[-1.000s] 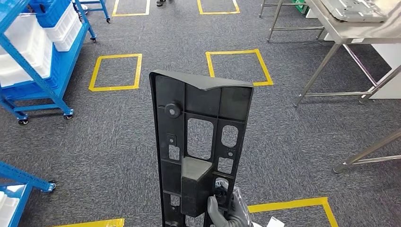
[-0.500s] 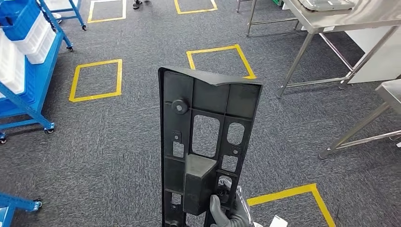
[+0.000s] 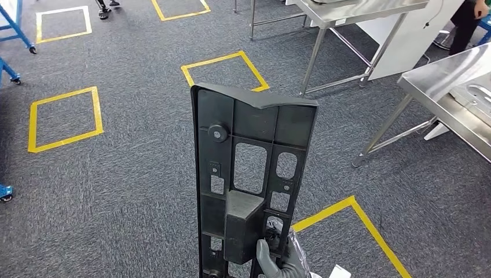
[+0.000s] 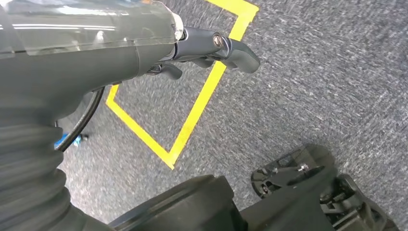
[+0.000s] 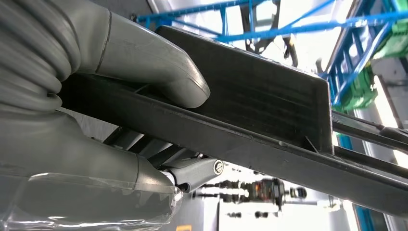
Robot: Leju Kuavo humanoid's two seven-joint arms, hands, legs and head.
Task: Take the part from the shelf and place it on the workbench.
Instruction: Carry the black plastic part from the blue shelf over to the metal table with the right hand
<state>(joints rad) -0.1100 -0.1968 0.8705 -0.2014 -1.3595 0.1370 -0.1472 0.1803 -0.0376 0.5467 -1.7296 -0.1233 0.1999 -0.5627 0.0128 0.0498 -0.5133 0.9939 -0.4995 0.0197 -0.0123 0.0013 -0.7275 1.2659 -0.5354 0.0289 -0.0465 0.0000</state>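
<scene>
A long black plastic part (image 3: pixel 255 174) with cut-outs and a boxy block stands upright in front of me in the head view. My right hand (image 3: pixel 278 262) grips it near its lower end. In the right wrist view the grey thumb (image 5: pixel 159 72) presses on the part's ribbed face (image 5: pixel 269 96), with the darker fingers under its edge. The steel workbench (image 3: pixel 451 72) stands at the right, some way off. My left hand (image 4: pixel 216 48) hangs over the carpet and holds nothing, its fingers loosely apart.
A second steel table (image 3: pixel 359 8) and a white panel (image 3: pixel 411 35) stand at the back right, with a person (image 3: pixel 469 23) beside them. Yellow tape squares (image 3: pixel 223 69) mark the grey carpet. A blue cart wheel (image 3: pixel 6 194) is at the left edge.
The whole view has swung to the right: the blue shelves have slid out at the left and the steel benches have come in at the right. The part stays in my right hand.
</scene>
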